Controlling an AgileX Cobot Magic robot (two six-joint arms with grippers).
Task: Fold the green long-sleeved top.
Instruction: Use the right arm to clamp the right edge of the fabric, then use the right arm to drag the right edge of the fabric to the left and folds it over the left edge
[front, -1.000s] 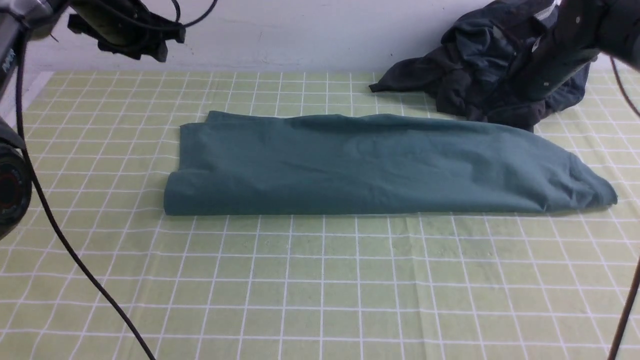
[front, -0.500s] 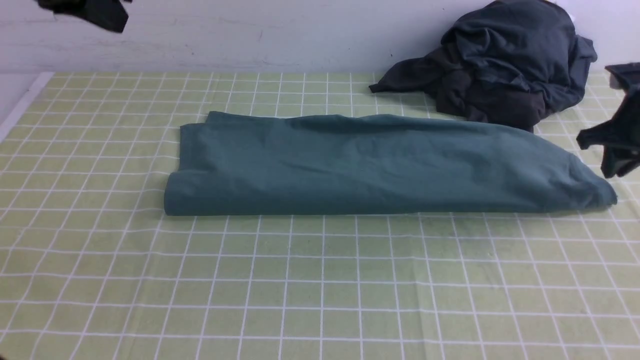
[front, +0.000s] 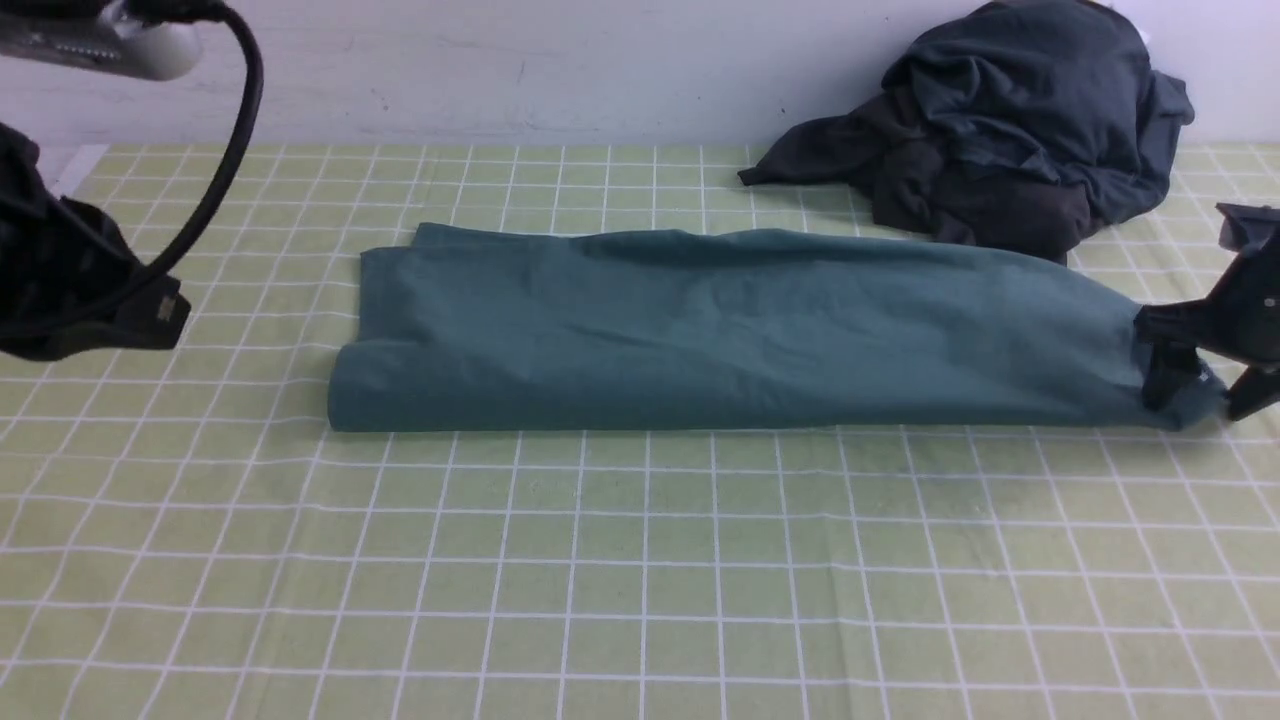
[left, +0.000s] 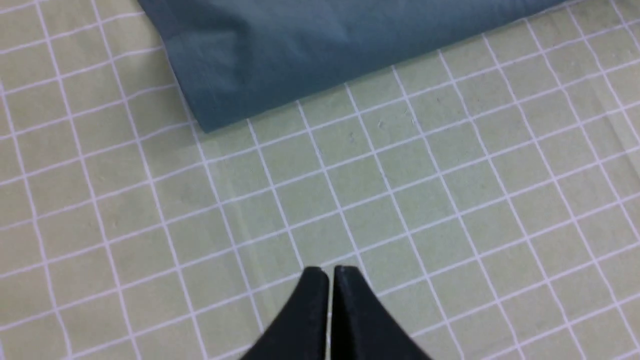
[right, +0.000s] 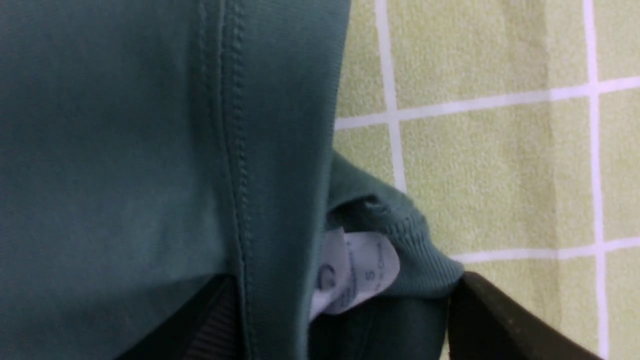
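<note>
Lowered right gripper (right: 345, 295), jaws apart (wide), green top (right: 125, 150) between them

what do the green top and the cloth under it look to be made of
The green top looks like matte knit cotton, perhaps a blend: smooth, soft folds and a stitched seam show close up. The tablecloth seems to be thin woven fabric with a dull finish, judging by its fine grain and small wrinkles, though a coated cloth can't be ruled out.
</note>
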